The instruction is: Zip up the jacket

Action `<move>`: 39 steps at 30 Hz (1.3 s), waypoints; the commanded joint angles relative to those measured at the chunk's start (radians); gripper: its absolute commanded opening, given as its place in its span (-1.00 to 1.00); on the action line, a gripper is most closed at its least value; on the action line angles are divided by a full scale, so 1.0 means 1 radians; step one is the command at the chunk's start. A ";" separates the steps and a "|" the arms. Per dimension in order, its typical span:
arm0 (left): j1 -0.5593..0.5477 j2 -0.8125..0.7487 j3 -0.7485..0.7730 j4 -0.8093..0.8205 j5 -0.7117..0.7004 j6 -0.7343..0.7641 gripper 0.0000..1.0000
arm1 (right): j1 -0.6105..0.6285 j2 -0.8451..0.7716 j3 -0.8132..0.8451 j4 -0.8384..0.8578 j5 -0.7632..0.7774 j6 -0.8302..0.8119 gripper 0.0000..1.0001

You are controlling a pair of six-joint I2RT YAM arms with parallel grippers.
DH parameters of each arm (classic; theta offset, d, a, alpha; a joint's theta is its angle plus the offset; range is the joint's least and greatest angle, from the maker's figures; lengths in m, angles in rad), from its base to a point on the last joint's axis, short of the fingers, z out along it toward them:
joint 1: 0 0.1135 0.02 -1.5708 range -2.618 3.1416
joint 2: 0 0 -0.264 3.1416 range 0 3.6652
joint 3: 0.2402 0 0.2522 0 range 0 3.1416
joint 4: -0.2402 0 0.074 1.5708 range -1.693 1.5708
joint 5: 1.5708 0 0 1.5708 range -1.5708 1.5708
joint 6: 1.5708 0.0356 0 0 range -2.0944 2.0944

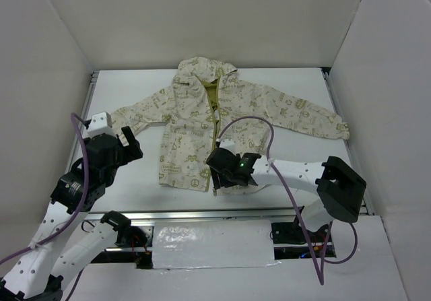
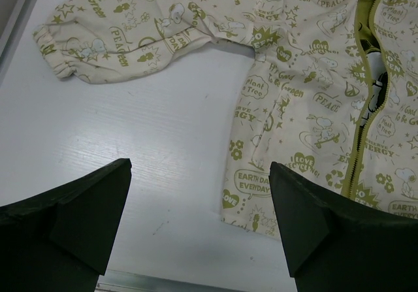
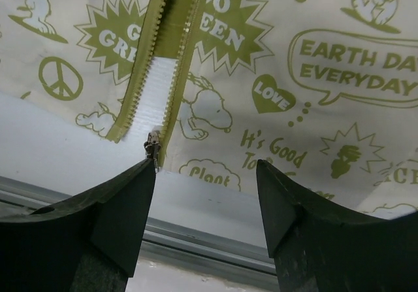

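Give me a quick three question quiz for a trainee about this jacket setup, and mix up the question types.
1. Where is the zipper slider on the jacket? A: at the collar. B: halfway up. C: at the bottom hem.
2. True or false: the left gripper is shut on the jacket.
3. Fill in: above the slider, the two sides of the zipper are ____.
Key: 1 C; 2 false; 3 apart.
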 commanded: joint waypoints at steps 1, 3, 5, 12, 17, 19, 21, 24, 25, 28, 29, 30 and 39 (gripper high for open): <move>0.007 -0.001 -0.005 0.034 0.016 0.024 0.99 | 0.032 0.025 -0.010 0.038 0.061 0.067 0.40; 0.007 -0.004 -0.005 0.035 0.017 0.024 0.99 | 0.039 0.039 -0.016 0.046 0.064 0.079 0.38; 0.007 -0.004 -0.007 0.037 0.020 0.026 0.99 | 0.044 0.062 -0.022 0.046 0.078 0.099 0.28; 0.007 -0.001 -0.007 0.038 0.028 0.029 0.99 | 0.050 0.126 -0.042 0.061 0.105 0.128 0.12; 0.007 -0.002 -0.008 0.040 0.030 0.031 0.99 | 0.055 0.165 -0.065 0.086 0.064 0.150 0.14; 0.007 -0.001 -0.007 0.041 0.031 0.032 0.99 | 0.065 0.170 -0.067 0.084 0.061 0.167 0.19; 0.007 -0.001 -0.008 0.043 0.034 0.034 0.99 | 0.082 0.153 -0.067 0.083 0.073 0.182 0.24; 0.007 0.006 -0.007 0.043 0.039 0.035 0.99 | 0.096 0.125 -0.061 0.086 0.079 0.193 0.26; 0.006 0.009 -0.007 0.043 0.039 0.035 0.99 | 0.099 0.120 -0.061 0.084 0.082 0.196 0.27; 0.007 0.012 -0.005 0.042 0.039 0.034 0.99 | 0.102 0.126 -0.061 0.101 0.082 0.191 0.27; 0.007 0.009 -0.007 0.042 0.037 0.034 0.99 | 0.102 0.154 -0.058 0.092 0.082 0.193 0.27; 0.007 0.009 -0.007 0.040 0.037 0.034 0.99 | 0.102 0.169 -0.048 0.089 0.082 0.193 0.25; 0.007 0.007 -0.007 0.043 0.043 0.037 0.99 | 0.102 0.249 -0.102 0.134 0.044 0.227 -0.82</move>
